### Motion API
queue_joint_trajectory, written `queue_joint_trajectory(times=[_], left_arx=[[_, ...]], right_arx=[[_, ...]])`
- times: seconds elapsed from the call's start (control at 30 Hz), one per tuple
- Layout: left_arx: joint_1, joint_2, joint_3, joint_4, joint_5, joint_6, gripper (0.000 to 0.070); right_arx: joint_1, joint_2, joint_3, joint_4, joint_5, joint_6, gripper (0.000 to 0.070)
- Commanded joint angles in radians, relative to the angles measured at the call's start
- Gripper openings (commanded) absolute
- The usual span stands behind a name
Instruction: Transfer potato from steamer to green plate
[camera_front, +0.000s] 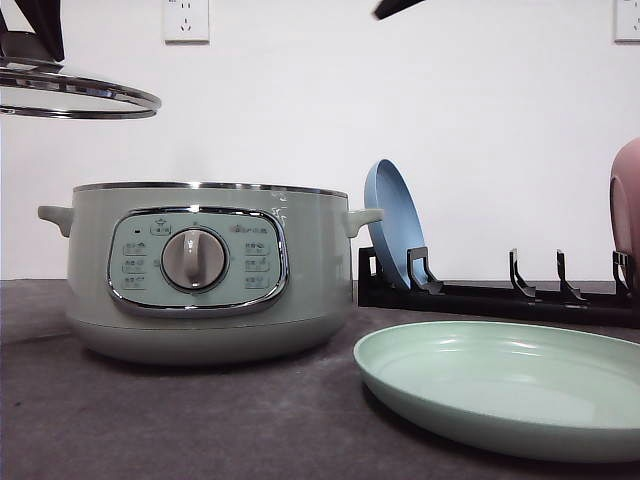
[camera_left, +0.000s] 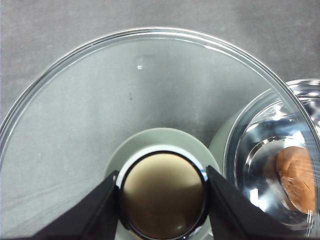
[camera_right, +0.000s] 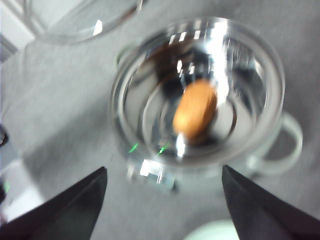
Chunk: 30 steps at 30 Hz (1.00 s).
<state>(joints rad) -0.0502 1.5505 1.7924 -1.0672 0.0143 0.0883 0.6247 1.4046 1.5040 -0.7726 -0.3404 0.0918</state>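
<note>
Potato (camera_right: 195, 113) sits inside the open steamer (camera_front: 205, 270); left jaws clamp the lid knob (camera_left: 163, 195), right jaws spread wide above it.

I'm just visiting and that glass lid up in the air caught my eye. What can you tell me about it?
The glass lid is a round, clear pane with a shiny metal rim. Its knob has a pale green base and a chrome-ringed top. The left end effector is shut on that knob, one dark finger on each side. In the front view the lid hangs roughly level, high and off to the left of the open steamer, touching nothing else.
</note>
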Motion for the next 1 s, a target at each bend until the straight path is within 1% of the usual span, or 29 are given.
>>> queue_joint_trajectory(times=[0.0, 0.27, 0.43, 0.53, 0.73, 0.97], left_arx=[[0.0, -0.013, 0.047, 0.034, 0.0, 0.005, 0.0002], [0.01, -0.013, 0.047, 0.032, 0.0, 0.005, 0.0002], [0.021, -0.013, 0.047, 0.025, 0.0, 0.005, 0.0002], [0.025, -0.013, 0.047, 0.022, 0.0, 0.005, 0.0002], [0.025, -0.013, 0.047, 0.019, 0.0, 0.005, 0.0002], [0.025, -0.013, 0.047, 0.019, 0.0, 0.005, 0.0002]], right_arx=[[0.008, 0.074, 0.076, 0.009, 0.001, 0.009, 0.0469], [0.008, 0.377, 0.345, 0.029, 0.028, 0.01, 0.0469], [0.02, 0.524, 0.445, 0.04, 0.034, 0.016, 0.0469], [0.036, 0.589, 0.476, 0.047, 0.053, 0.017, 0.0478], [0.07, 0.677, 0.483, 0.075, 0.074, 0.023, 0.0482], [0.103, 0.735, 0.483, 0.081, 0.196, 0.024, 0.0498]])
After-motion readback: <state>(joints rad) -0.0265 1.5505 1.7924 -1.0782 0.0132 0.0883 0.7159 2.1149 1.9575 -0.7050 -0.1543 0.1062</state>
